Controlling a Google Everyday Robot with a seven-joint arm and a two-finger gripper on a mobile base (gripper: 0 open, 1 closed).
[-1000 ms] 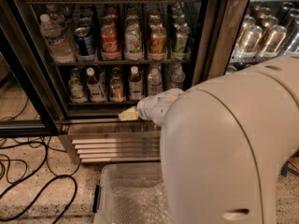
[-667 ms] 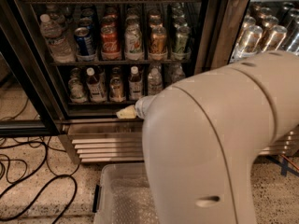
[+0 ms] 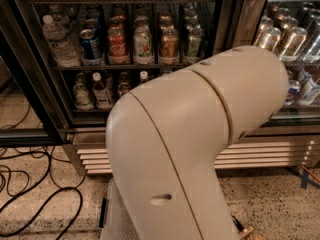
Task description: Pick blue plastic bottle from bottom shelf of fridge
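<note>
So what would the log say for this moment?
arm: fills view | gripper: hidden behind arm | fridge: ahead | bottom shelf: bottles upright | blue bottle: cannot tell

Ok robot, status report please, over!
Gripper hidden behind the arm. Bottom shelf of fridge partly covered; blue bottle not visible. Arm blocks the view.

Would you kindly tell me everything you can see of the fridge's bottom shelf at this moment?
The bottom shelf is a thin, dark, metal-looking rack. It sits level and low in the fridge, just above the ribbed grille. Small bottles stand upright on it in a row, several with white caps. Only its left part shows, because the robot's beige arm covers the rest. The end effector is not in view.
</note>
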